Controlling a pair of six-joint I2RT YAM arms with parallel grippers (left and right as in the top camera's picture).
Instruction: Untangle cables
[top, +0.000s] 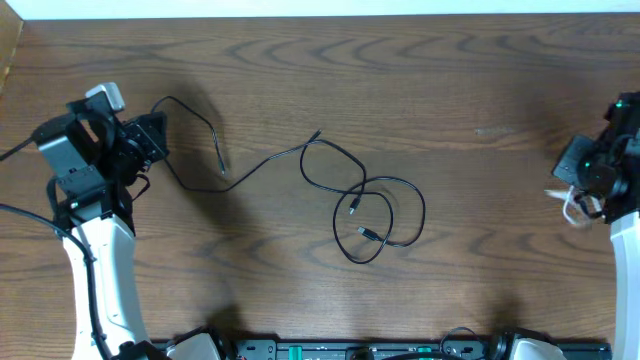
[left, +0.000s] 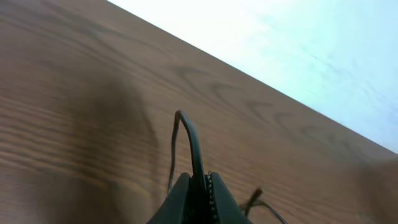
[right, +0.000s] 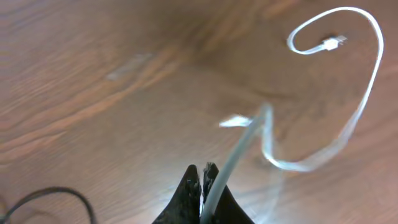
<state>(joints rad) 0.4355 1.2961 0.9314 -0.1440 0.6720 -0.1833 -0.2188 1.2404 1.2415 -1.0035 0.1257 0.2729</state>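
"What's the left one got?"

"The left gripper is pinched tight on a black cable. From its wrist camera the cord rises out between the closed fingers and bends over in a small hoop. From above, that gripper is at the table's left side, and the cord arcs away from it to the right, then drops to a small plug end."

"And the tangle?"

"Some black loops lie flat near the middle of the table, crossing over each other, well apart from both arms. A straight run leads from them back toward the left. I can't tell from here whether it joins the held cord or is a separate one; the lines are too thin where they meet."

"The right side?"

"The right gripper is clamped on a white cable. It climbs out of the fingers, swings wide and curls back in a hook, with its plug inside the curl. Overhead it's a pale squiggle at the far right edge."
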